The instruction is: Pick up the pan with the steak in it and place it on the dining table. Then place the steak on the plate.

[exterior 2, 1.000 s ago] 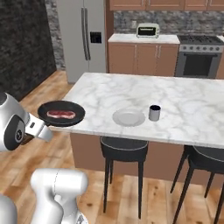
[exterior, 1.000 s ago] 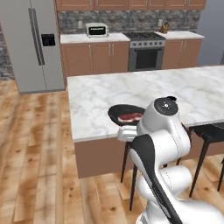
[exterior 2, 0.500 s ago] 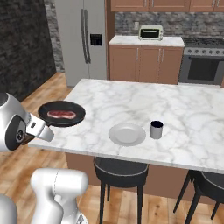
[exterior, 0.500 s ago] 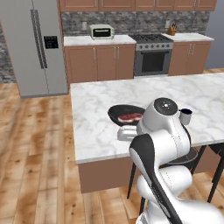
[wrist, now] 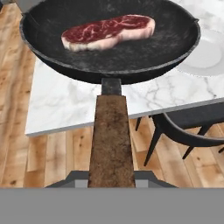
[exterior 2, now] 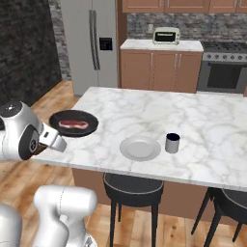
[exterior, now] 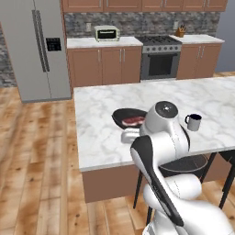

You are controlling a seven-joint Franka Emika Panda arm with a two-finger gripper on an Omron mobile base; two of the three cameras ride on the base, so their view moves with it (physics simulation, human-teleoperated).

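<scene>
Driven closer, the base views changed; the hand [wrist: 111, 177] clenches the pan [wrist: 109, 37] handle, steak [wrist: 108, 30] inside.

Pan [wrist: 109, 43]: matt black, speckled rough metal, handle coarse brown wood. Steak [wrist: 109, 31]: raw, moist red w/ white fat marbling. Dining table [exterior 2: 159, 116]: smooth white grey-veined marble. Plate [exterior 2: 140, 147] at pan's 3 o'clock: smooth white.

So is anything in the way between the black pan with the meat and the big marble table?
Nothing visible blocks it. The gripper holds the round black frying pan by its brown wooden handle, above the near corner of the white marble dining table. The round white plate and small light grey mug stand off to one side.
</scene>
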